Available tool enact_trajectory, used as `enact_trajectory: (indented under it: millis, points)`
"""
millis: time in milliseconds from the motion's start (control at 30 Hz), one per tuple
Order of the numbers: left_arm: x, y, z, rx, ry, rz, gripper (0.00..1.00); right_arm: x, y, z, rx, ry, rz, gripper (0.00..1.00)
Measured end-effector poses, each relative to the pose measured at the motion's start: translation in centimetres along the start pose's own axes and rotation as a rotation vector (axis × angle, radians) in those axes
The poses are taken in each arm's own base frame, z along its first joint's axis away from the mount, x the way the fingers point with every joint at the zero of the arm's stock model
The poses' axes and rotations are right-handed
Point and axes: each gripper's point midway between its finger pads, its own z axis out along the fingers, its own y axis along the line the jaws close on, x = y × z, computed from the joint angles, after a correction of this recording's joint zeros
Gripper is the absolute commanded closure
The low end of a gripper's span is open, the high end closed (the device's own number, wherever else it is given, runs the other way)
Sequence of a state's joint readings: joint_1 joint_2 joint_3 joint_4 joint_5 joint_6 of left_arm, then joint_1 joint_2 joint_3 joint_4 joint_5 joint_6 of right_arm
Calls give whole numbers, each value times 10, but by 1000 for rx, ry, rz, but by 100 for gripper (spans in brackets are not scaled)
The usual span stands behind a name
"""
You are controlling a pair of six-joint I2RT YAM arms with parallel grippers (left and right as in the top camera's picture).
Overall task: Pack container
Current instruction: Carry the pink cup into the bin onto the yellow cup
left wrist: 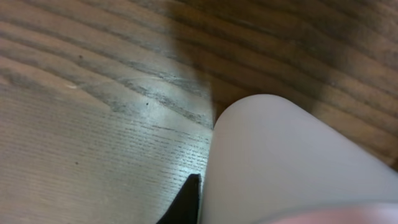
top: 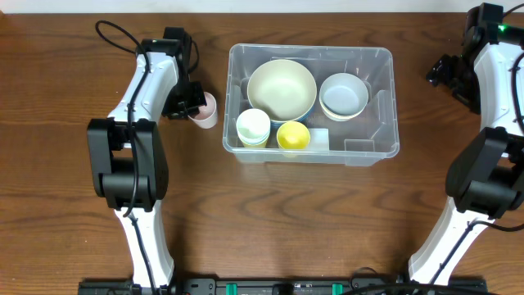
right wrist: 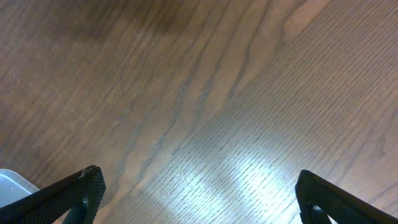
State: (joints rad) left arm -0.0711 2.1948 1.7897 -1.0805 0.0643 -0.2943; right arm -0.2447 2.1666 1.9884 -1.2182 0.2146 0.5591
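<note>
Your container [top: 372, 131] sits at centre frame. Just left of it, your left gripper [top: 195, 106] is pinched tight on a pink cup [top: 207, 112]. At upper right, well apart, your right gripper [right wrist: 199, 190] gapes wide, empty.

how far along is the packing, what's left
Done: the cream bowl, white bowl, pale green cup and yellow cup sit in the container. In hand: the left gripper is shut on the pink cup, on the table outside it. Left: that cup goes in; nothing else loose shows. The right gripper hangs open.
</note>
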Motion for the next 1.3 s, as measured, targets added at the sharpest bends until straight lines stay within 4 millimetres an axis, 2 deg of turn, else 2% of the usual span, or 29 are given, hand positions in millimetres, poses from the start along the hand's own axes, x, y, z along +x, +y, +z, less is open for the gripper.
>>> enact_trajectory:
  millis: [167, 233, 300, 400, 500, 533, 633, 700, 767, 800, 900, 1033, 1167, 1300]
  points:
    - [1, 3, -3, -2, 6, -2, 94, 0, 0, 0, 0, 0, 0, 1]
    - [-2, 4, -12, 7, -16, -9, 94, 0, 0, 0, 0, 0, 0, 1]
    - [-8, 6, -30, 23, -61, -16, 94, 0, 0, 0, 0, 0, 0, 1]
    - [-15, 8, -81, 66, -183, -21, 94, 0, 0, 0, 0, 0, 0, 1]
    - [-9, 7, -149, 119, -334, -8, 94, 0, 0, 0, 0, 0, 0, 1]
    - [-2, 5, -176, 139, -392, 9, 94, 0, 0, 0, 0, 0, 0, 1]
    - [28, -10, -234, 191, -511, 93, 94, 0, 0, 0, 0, 0, 0, 1]
    - [53, -29, -259, 227, -561, 180, 94, 0, 0, 0, 0, 0, 0, 1]
    - [81, -54, -274, 266, -580, 290, 94, 0, 0, 0, 0, 0, 0, 1]
    - [94, -67, -277, 282, -577, 344, 94, 0, 0, 0, 0, 0, 0, 1]
    - [116, -96, -272, 302, -555, 455, 94, 0, 0, 0, 0, 0, 0, 1]
    - [139, -128, -249, 296, -484, 565, 94, 0, 0, 0, 0, 0, 0, 1]
    - [151, -149, -223, 272, -413, 626, 94, 0, 0, 0, 0, 0, 0, 1]
    - [151, -163, -202, 251, -372, 656, 94, 0, 0, 0, 0, 0, 0, 1]
